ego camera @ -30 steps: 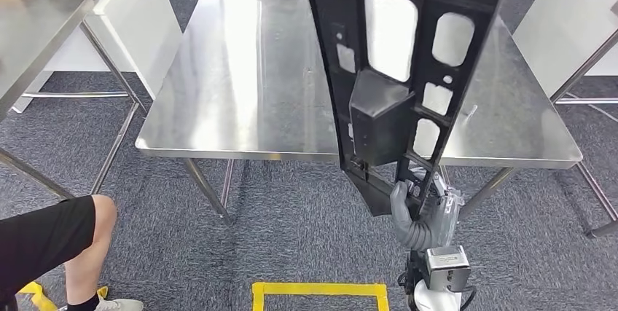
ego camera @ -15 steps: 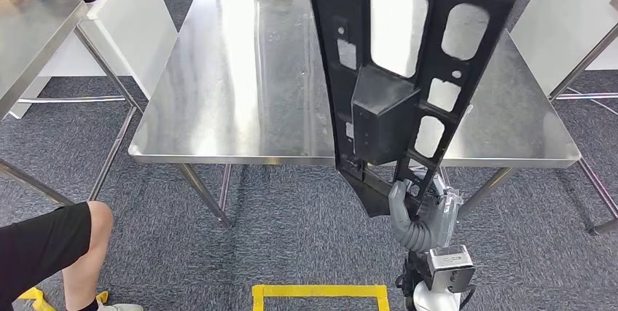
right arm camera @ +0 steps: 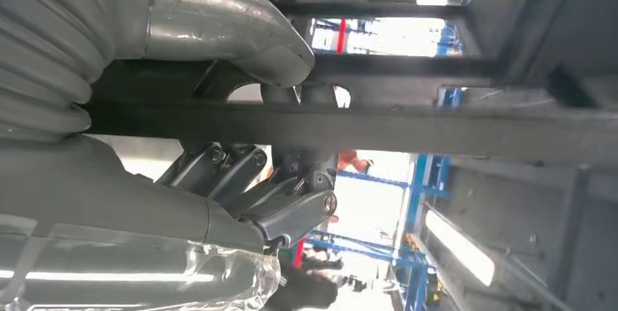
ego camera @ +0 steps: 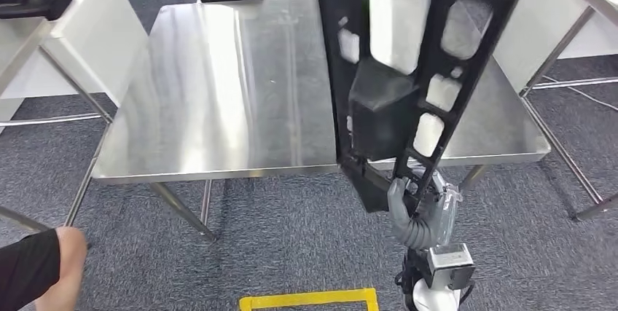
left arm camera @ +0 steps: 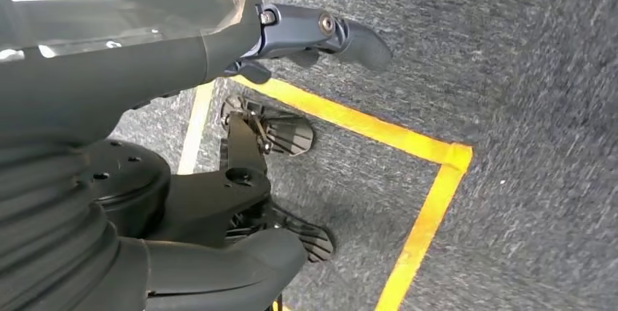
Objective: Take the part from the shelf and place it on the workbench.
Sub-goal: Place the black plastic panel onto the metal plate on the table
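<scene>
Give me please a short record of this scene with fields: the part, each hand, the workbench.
part: long black plastic frame panel with cut-out windows, held upright, above the floor
right hand: grips the panel's lower end
left hand: holds nothing, hangs over grey carpet with yellow floor tape
workbench: shiny steel table, ahead; panel not yet on it

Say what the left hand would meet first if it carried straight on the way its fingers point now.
Probably the grey carpet. In the left wrist view the left hand hangs empty, fingers aimed floorward, beyond the yellow tape line, with nothing between. Depth is unclear.
</scene>
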`<state>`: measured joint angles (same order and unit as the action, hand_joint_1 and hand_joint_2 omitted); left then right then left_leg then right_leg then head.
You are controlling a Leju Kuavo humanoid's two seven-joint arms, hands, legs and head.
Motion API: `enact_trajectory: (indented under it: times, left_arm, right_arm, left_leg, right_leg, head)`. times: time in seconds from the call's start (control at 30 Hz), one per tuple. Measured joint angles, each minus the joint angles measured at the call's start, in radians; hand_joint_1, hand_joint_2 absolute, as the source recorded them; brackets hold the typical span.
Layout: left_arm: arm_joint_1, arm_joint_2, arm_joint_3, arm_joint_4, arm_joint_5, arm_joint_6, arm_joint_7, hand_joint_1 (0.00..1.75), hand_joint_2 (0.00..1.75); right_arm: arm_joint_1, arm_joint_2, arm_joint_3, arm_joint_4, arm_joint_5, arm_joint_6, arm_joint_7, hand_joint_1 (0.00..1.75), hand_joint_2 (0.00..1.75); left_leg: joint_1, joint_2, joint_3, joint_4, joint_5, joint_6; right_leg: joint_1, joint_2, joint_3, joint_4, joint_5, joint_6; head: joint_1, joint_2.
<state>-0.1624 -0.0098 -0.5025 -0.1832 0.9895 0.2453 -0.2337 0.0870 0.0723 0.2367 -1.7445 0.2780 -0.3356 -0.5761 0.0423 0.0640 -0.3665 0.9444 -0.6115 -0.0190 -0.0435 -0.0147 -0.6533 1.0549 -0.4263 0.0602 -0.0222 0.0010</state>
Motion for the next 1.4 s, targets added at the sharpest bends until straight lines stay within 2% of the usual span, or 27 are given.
enact_trajectory:
  times: [0.03,0.07,0.13,0.17,0.2,0.23,0.27,0.3,0.33,0.37,0.4,0.43,0.5,0.57,0.77,0.97,1.4]
  left_arm:
    - [-0.001,0.0,0.002,-0.001,-0.001,0.0,0.0,0.0,1.75]
    - [-0.002,0.0,0.004,-0.001,-0.001,0.0,0.0,0.0,1.75]
    - [-0.002,0.0,0.008,-0.001,-0.002,0.0,-0.001,0.0,1.75]
    - [-0.001,0.0,0.009,-0.001,-0.003,0.001,-0.001,0.0,1.75]
    - [0.002,0.0,0.01,-0.001,-0.004,0.001,-0.001,0.0,1.75]
    - [0.003,0.0,0.012,-0.001,-0.006,0.002,-0.001,0.0,1.75]
    - [0.004,0.0,0.014,-0.001,-0.007,0.002,-0.001,0.0,1.75]
    - [0.004,0.0,0.016,-0.001,-0.009,0.003,-0.002,0.0,1.75]
    - [0.004,0.002,0.019,-0.001,-0.01,0.003,-0.003,0.0,1.75]
    - [0.003,0.003,0.021,-0.001,-0.01,0.003,-0.005,0.0,1.75]
    - [0.001,0.003,0.022,-0.001,-0.01,0.003,-0.006,0.0,1.75]
    - [0.001,0.003,0.024,-0.001,-0.01,0.003,-0.006,0.0,1.75]
    - [0.002,0.002,0.028,-0.001,-0.01,0.003,-0.007,0.0,1.75]
    - [0.003,0.002,0.033,-0.001,-0.011,0.003,-0.007,0.0,1.75]
    - [0.003,-0.001,0.045,-0.001,-0.021,0.003,-0.013,0.0,1.75]
    - [0.003,-0.002,0.069,-0.001,-0.035,0.016,-0.022,0.0,1.75]
    - [0.003,-0.002,0.082,-0.006,-0.066,0.01,-0.007,0.0,1.75]
  right_arm:
    - [-0.002,0.003,-0.002,0.0,0.0,0.001,0.0,1.75,1.75]
    - [-0.005,0.006,-0.003,0.0,0.001,0.001,0.0,1.75,1.75]
    - [-0.009,0.011,-0.006,0.0,0.002,0.002,0.0,1.75,1.75]
    - [-0.01,0.013,-0.007,0.0,0.003,0.005,0.0,1.75,1.75]
    - [-0.01,0.014,-0.008,0.0,0.006,0.008,0.0,1.75,1.75]
    - [-0.01,0.015,-0.009,0.0,0.008,0.011,0.0,1.75,1.75]
    - [-0.01,0.017,-0.009,0.0,0.01,0.014,0.0,1.75,1.75]
    - [-0.011,0.02,-0.01,0.0,0.011,0.016,0.0,1.75,1.75]
    - [-0.012,0.022,-0.011,0.0,0.012,0.016,0.0,1.75,1.75]
    - [-0.013,0.024,-0.012,0.001,0.012,0.016,0.0,1.75,1.75]
    - [-0.015,0.026,-0.014,0.001,0.012,0.016,0.0,1.75,1.75]
    - [-0.015,0.027,-0.014,0.001,0.013,0.016,0.0,1.75,1.75]
    - [-0.016,0.027,-0.015,0.001,0.014,0.017,0.0,1.75,1.75]
    - [-0.017,0.027,-0.016,0.001,0.016,0.017,-0.001,1.75,1.75]
    - [-0.03,0.027,-0.016,0.007,0.02,0.029,-0.008,1.75,1.75]
    - [-0.042,0.027,-0.015,0.02,0.023,0.033,-0.015,1.75,1.75]
    - [-0.046,0.025,-0.017,0.03,0.022,0.032,-0.026,1.75,1.75]
  left_leg:
    - [0.002,-0.009,-0.01,0.024,-0.015,0.001]
    - [0.002,-0.022,-0.035,0.072,-0.04,0.002]
    - [-0.003,-0.049,-0.128,0.226,-0.099,0.008]
    - [-0.006,-0.054,-0.178,0.297,-0.115,0.013]
    - [-0.009,-0.056,-0.217,0.339,-0.111,0.02]
    - [-0.014,-0.058,-0.238,0.341,-0.084,0.031]
    - [-0.02,-0.061,-0.242,0.306,-0.04,0.044]
    - [-0.029,-0.067,-0.231,0.245,0.013,0.061]
    - [-0.038,-0.074,-0.217,0.186,0.055,0.08]
    - [-0.045,-0.078,-0.206,0.138,0.082,0.09]
    - [-0.049,-0.081,-0.2,0.108,0.094,0.075]
    - [-0.051,-0.082,-0.199,0.098,0.095,0.058]
    - [-0.055,-0.082,-0.198,0.091,0.099,0.035]
    - [-0.058,-0.083,-0.198,0.092,0.102,0.053]
    - [-0.059,-0.084,-0.198,0.092,0.103,0.055]
    - [-0.06,-0.084,-0.199,0.092,0.101,0.06]
    - [-0.059,-0.084,-0.198,0.092,0.101,0.061]
  right_leg:
    - [0.002,0.008,0.001,0.001,-0.003,-0.007]
    - [0.003,0.016,0.004,0.001,-0.006,-0.012]
    - [0.009,0.031,0.007,-0.001,-0.008,-0.018]
    - [0.012,0.041,0.008,-0.001,-0.009,-0.019]
    - [0.017,0.05,0.01,-0.001,-0.011,-0.021]
    - [0.022,0.058,0.014,-0.001,-0.012,-0.023]
    - [0.027,0.065,0.019,-0.001,-0.013,-0.025]
    - [0.03,0.069,0.024,-0.002,-0.014,-0.027]
    - [0.033,0.074,0.027,-0.002,-0.015,-0.028]
    - [0.036,0.077,0.028,-0.001,-0.017,-0.029]
    - [0.038,0.079,0.026,-0.001,-0.02,-0.036]
    - [0.04,0.079,0.024,0.0,-0.021,-0.042]
    - [0.039,0.077,0.023,-0.001,-0.023,-0.051]
    - [0.036,0.075,0.025,-0.004,-0.019,-0.047]
    - [0.034,0.074,0.031,-0.013,-0.016,-0.041]
    - [0.033,0.074,0.031,-0.016,-0.016,-0.041]
    - [0.034,0.074,0.031,-0.016,-0.016,-0.041]
  head:
    - [0.0,0.0]
    - [-0.001,0.0]
    - [-0.001,0.0]
    - [-0.001,0.0]
    - [-0.001,0.0]
    - [-0.001,0.0]
    - [-0.001,0.0]
    - [-0.001,0.0]
    - [0.0,0.0]
    - [0.0,0.0]
    - [0.001,0.0]
    - [0.002,0.0]
    - [0.002,0.0]
    - [0.002,0.0]
    - [0.002,0.0]
    - [0.002,0.0]
    - [0.002,0.0]
